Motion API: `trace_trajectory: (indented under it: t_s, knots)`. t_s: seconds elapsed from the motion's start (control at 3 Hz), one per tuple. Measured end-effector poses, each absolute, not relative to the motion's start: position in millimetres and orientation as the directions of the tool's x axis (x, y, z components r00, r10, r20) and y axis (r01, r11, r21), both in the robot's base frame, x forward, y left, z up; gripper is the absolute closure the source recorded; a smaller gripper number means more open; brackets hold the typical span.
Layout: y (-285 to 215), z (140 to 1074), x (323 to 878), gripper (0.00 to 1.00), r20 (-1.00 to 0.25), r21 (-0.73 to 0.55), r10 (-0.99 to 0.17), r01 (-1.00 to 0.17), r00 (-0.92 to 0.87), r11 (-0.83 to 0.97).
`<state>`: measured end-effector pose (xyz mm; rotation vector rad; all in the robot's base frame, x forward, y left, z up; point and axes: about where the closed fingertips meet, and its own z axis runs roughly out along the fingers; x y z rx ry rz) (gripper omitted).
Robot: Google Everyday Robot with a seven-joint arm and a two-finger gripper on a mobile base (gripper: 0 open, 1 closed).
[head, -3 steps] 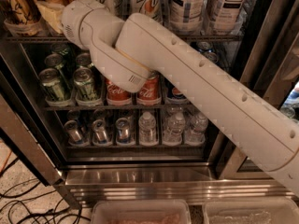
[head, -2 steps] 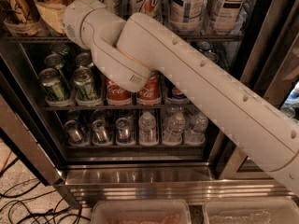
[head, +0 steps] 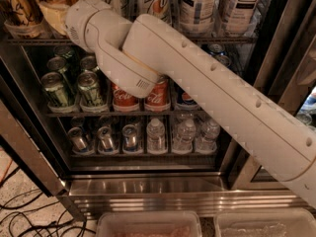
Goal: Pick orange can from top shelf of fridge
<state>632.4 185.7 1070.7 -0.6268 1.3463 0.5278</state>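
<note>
The tool point(head: 53, 15) sits at the top shelf's point(head: 222, 39) left end, beside the orange can point(head: 17, 8); whether it is clenched cannot be told. Further right on that shelf stand 7UP cans point(head: 153, 1) and "TEA" cans point(head: 239, 1).

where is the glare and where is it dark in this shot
camera view: glare streaks the shiny base of the fridge; the lower shelves sit dim; the pale arm is lit brightest and covers part of the top shelf; the pincer is top left beside the orange can
</note>
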Motion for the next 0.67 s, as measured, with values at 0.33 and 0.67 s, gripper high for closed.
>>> trace_trajectory:
  t_s: [0.33,0.67]
  knots:
    - [186.2,1072.7,631.0,1.0,-0.986,-0.118,-0.004,-0.678,0.168,0.726]
    - [186.1,1081.6,626.4,1.0,-0.978,-0.139,0.009,-0.679,0.21,0.721]
